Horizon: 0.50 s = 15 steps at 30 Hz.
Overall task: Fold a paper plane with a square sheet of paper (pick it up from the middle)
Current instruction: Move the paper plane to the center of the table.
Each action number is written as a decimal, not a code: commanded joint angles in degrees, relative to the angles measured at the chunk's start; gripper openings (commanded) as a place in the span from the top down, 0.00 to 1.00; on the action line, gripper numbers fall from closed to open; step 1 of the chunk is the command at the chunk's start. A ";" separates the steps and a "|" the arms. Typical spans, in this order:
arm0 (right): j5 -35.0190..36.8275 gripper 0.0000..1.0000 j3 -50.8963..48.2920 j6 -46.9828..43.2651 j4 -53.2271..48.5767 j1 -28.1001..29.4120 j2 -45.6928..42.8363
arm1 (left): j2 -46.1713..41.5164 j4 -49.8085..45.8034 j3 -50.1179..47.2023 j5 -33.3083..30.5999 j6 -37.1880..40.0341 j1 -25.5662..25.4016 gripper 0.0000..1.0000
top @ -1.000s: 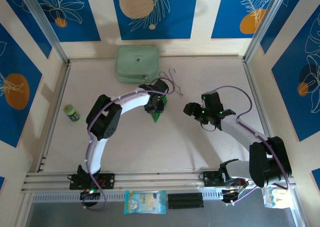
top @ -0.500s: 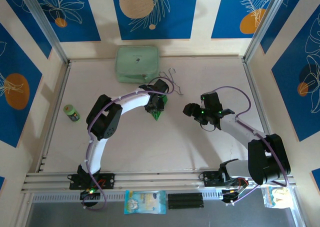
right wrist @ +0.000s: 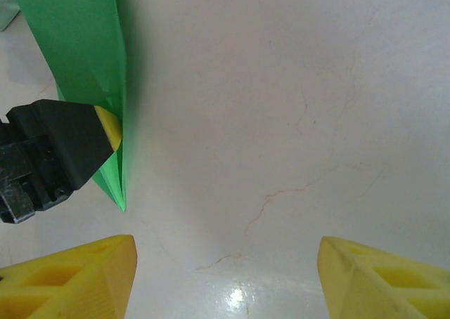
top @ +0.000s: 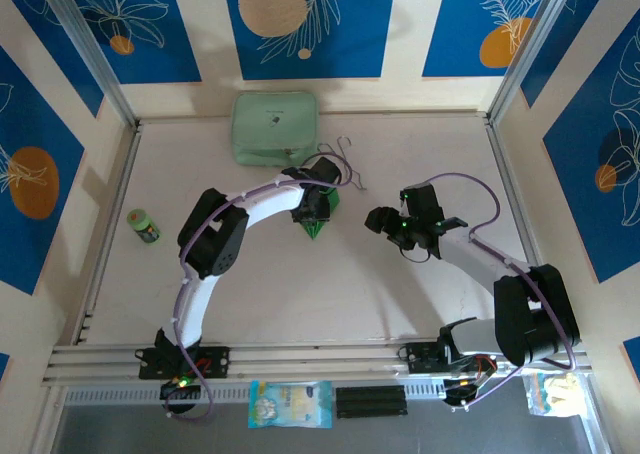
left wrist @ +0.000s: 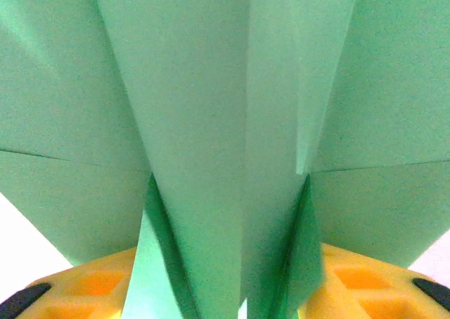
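Observation:
The paper plane [top: 318, 224], a narrow dart of bright green folded paper, lies near the table's middle, nose toward the front. My left gripper [top: 312, 208] is part open around it from above. In the left wrist view the plane's creased body [left wrist: 225, 122] runs down between the two yellow pads [left wrist: 91, 284], and its side flaps touch both. In the right wrist view the plane [right wrist: 77, 45] lies at the left on the table, one black left finger [right wrist: 56, 150] pressed against its side. My right gripper [top: 382, 220] stands open to the plane's right, with bare table between its fingers [right wrist: 225, 277].
A pale mint case [top: 275, 127] lies at the back of the table, with thin wire tongs [top: 348, 162] just right of it. A small green can [top: 144, 226] stands near the left wall. A packet [top: 290, 404] lies below the front rail.
The left gripper and the plane have shifted slightly toward the back of the table, and the plane looks shorter from above. The right arm has edged a little to the left.

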 commanded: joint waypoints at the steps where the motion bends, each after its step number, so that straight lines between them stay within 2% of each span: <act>1: -1.08 0.31 -0.41 0.18 0.30 0.20 0.54 | 3.86 -4.71 1.45 -1.86 1.03 -0.49 0.51; 7: -1.16 0.31 0.01 0.25 0.13 0.26 0.37 | 0.63 -5.05 3.94 -1.67 0.14 -0.62 0.51; 15: -1.08 0.31 0.02 0.38 0.13 0.30 0.52 | -5.63 -3.32 1.71 -3.18 -2.11 -0.64 0.50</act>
